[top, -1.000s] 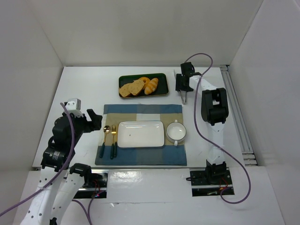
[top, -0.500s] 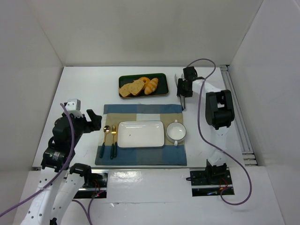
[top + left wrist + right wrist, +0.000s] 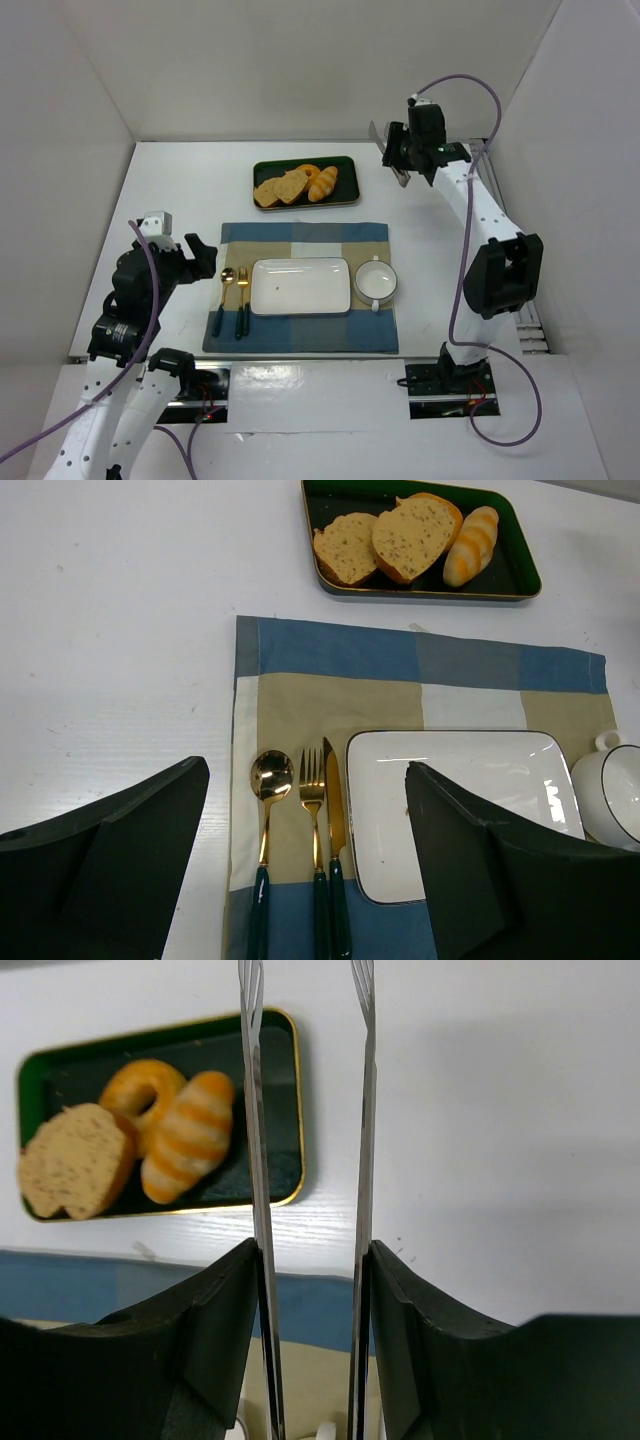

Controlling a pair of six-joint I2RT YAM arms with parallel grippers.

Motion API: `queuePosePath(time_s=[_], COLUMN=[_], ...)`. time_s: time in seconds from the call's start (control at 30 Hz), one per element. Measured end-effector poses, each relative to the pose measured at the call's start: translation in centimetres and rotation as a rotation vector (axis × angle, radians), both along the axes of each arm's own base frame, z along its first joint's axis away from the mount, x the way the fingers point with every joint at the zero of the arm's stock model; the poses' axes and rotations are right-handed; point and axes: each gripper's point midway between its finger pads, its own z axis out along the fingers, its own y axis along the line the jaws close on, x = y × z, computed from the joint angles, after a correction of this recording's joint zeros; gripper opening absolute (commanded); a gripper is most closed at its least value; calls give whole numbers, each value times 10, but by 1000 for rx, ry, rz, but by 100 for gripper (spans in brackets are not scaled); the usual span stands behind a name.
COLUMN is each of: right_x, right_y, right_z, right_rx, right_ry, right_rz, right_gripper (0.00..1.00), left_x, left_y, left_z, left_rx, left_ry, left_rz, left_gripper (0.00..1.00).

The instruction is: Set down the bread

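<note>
The small golden-yellow croissant-shaped bread roll [image 3: 322, 183] is seen lying in the dark green tray with a gold rim [image 3: 346, 172], at the far side of the white table [image 3: 180, 180]. It is at the right end of the row of food. Two flat tan slices of toast [image 3: 280, 188] are laid just beside it on the left, and a round orange-brown bun [image 3: 140, 1085] is tucked behind them.

The right gripper [image 3: 400, 158] is held up high, to the right of the tray and apart from it. Its black fingers [image 3: 235, 1300] are pressed against a pair of thin silver metal tongs [image 3: 255, 1110]. The two tong blades are kept close together, with only a narrow gap, and nothing is caught between them. In the right wrist view the bread roll is seen to the left of the blades, not touched by them.

The left gripper [image 3: 200, 255] is held near the left edge of the blue and tan checked cloth mat [image 3: 300, 240]. Its jaws are spread wide and nothing is held.

On the mat, a white rectangular plate [image 3: 300, 286] is set in the middle. A gold spoon [image 3: 270, 775], fork [image 3: 312, 780] and knife [image 3: 333, 810] with dark green handles are laid side by side to its left. A white round cup with small handles [image 3: 376, 280] is placed to its right.
</note>
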Motion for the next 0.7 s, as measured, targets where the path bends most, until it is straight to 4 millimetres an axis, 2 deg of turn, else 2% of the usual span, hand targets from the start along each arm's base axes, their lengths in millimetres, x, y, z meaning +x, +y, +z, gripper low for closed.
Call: queuePosePath(time_s=[0.1, 0.2, 0.27, 0.47, 0.53, 0.7], right_x=[-3, -10, -17, -51, -56, -48], right_y=[4, 13, 23, 49, 56, 71], right_z=[27, 26, 12, -53, -64, -68], right_rx=[27, 64, 99, 225, 265, 335], right_ry=[-52, -46, -16, 149, 173, 151], right_rz=[20, 69, 118, 237, 262, 309], right_gripper=[53, 53, 53, 53, 53, 53], left_x=[0, 0, 0, 0, 0, 0], left_y=[0, 0, 0, 0, 0, 0], left_z=[0, 0, 0, -1, -1, -1], left_rx=[0, 0, 0, 0, 0, 0], left_ry=[0, 0, 0, 2, 2, 2], left_rz=[0, 0, 0, 0, 0, 0], left_gripper=[93, 93, 93, 93, 93, 93])
